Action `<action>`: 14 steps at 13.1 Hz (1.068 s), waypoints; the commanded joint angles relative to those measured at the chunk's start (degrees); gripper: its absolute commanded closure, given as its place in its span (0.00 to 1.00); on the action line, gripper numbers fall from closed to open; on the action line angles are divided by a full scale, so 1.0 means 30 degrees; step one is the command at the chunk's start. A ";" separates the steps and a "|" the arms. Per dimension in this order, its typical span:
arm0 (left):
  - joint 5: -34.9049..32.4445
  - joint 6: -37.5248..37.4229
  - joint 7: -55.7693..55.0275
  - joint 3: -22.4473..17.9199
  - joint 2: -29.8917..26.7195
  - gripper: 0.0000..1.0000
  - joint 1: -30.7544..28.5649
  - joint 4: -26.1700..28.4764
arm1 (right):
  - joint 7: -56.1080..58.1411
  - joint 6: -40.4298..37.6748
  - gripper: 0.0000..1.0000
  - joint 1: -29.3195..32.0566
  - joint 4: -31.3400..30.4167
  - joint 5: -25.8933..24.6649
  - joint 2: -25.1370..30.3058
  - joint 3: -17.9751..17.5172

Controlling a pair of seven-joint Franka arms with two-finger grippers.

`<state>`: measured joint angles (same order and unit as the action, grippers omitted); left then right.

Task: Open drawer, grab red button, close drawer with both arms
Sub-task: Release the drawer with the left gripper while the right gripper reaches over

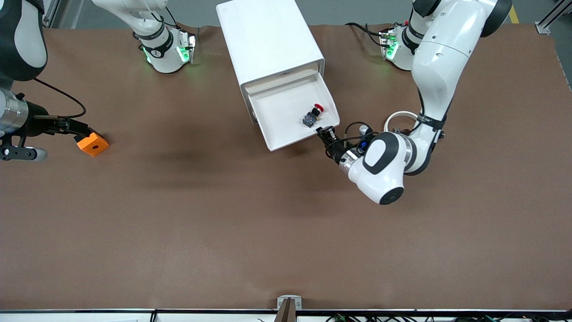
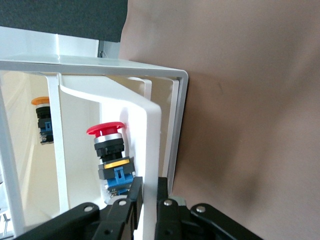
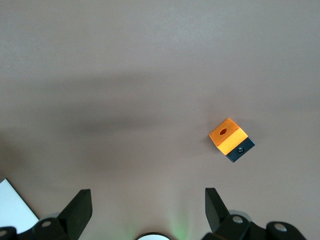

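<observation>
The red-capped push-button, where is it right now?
The red-capped push-button lies in the pulled-out white plastic drawer, near the front corner toward the left arm's end, where the left gripper is letting go of the drawer's front wall.

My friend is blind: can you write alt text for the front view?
The left gripper is letting go of the front rim of an open white drawer holding a red-capped button. At the table's other end, the right gripper waits open over an orange block.
</observation>
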<state>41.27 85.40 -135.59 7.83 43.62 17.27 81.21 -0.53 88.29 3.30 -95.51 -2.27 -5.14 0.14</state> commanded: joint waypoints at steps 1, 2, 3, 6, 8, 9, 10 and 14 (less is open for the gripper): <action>0.0276 -0.0106 -0.0211 0.0174 -0.0272 0.00 -0.0337 -0.0322 | -0.0234 -0.0161 0.00 0.0044 0.0197 0.0316 -0.0074 -0.0046; 0.0130 -0.0222 -0.0241 0.0174 -0.0273 0.00 -0.0337 -0.0613 | -0.0235 -0.0161 0.00 0.0044 0.0197 0.0345 -0.0074 -0.0046; 0.0071 -0.0252 -0.0241 0.0145 -0.0302 0.00 -0.0424 -0.0703 | -0.0264 -0.0161 0.00 -0.0014 0.0197 0.0345 -0.0074 -0.0046; -0.1854 -0.0282 -0.0154 0.0116 -0.0302 0.00 -0.0923 -0.2221 | -0.1432 -0.0190 0.00 -0.0073 0.0197 0.1077 -0.0045 -0.0075; -0.3526 -0.0253 0.0807 0.0115 -0.0331 0.00 -0.1564 -0.3161 | -0.2019 -0.0190 0.00 -0.0365 0.0197 0.1078 -0.0045 -0.0076; -0.4345 -0.0253 0.1858 0.0173 -0.0361 0.00 -0.2119 -0.3164 | -0.2573 -0.0190 0.00 -0.0570 0.0226 0.1078 -0.0045 -0.0105; -0.4992 -0.0253 0.2999 0.0203 -0.0477 0.00 -0.2646 -0.3164 | -0.3507 -0.0190 0.00 -0.1036 0.0226 0.1078 -0.0016 -0.0105; -0.7803 -0.0194 0.9266 -0.0002 -0.1765 0.00 -0.4201 -0.3164 | -0.7898 0.0043 0.00 -0.3231 0.0402 0.1049 -0.0016 -0.0105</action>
<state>21.40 85.24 -114.17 7.79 40.86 5.87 71.01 -18.11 88.48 -3.29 -95.32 0.81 -5.13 -0.36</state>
